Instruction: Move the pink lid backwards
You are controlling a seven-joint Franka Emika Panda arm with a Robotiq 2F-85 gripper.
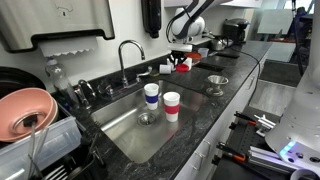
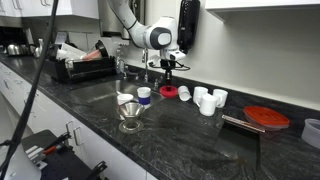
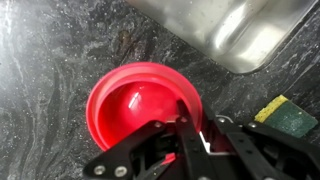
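The pink lid [image 3: 135, 105] is a round reddish-pink disc held by the rim in my gripper, above the dark stone counter beside the sink. It shows in both exterior views [image 1: 183, 66] [image 2: 168, 91]. My gripper [image 3: 200, 120] is right over the lid's edge. Its two fingers stand close together astride the rim, one inside the lid and one outside. In the exterior views the gripper [image 1: 180, 52] [image 2: 167, 72] points straight down onto the lid. The part of the rim under the fingers is hidden.
The steel sink [image 1: 120, 135] [image 3: 230, 30] holds two white cups, one blue-banded [image 1: 151, 93], one red-banded [image 1: 171, 104]. A yellow-green sponge [image 3: 285, 115] lies by the lid. White cups [image 2: 205, 100], a metal funnel [image 2: 130, 112], a red container lid [image 2: 266, 118] and the faucet [image 1: 128, 55] are nearby.
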